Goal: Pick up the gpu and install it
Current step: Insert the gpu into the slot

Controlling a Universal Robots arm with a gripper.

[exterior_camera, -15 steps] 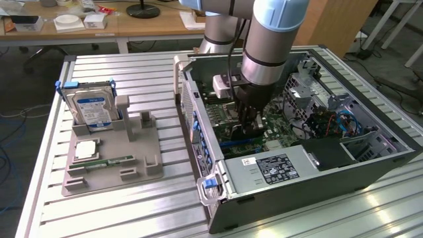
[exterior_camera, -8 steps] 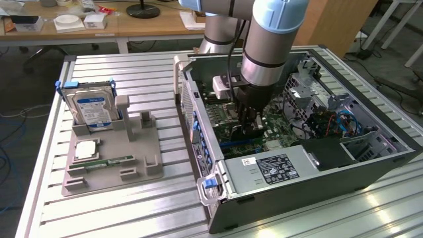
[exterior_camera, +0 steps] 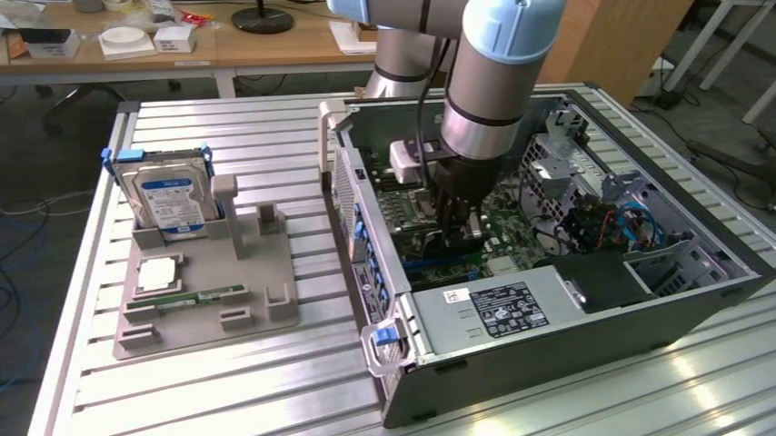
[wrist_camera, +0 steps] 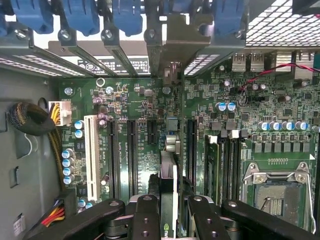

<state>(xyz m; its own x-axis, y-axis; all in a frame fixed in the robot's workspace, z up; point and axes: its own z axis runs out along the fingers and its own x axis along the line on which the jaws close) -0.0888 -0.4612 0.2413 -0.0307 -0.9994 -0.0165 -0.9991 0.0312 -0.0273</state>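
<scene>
Wrist view: gripper pinches the gpu edge-on above its motherboard slot; slight misalignment could jam it.

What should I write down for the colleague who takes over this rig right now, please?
Gripper: down inside the open computer case, shut on the gpu.
Gpu: held edge-on over the motherboard, in line with an expansion slot; its metal bracket sits at the case's rear slot openings.
Holder on the table: hard drive and memory stick are in place.
Done: gpu picked up and brought into the case.
Left: whether it is fully seated cannot be told; gripper not released.
</scene>
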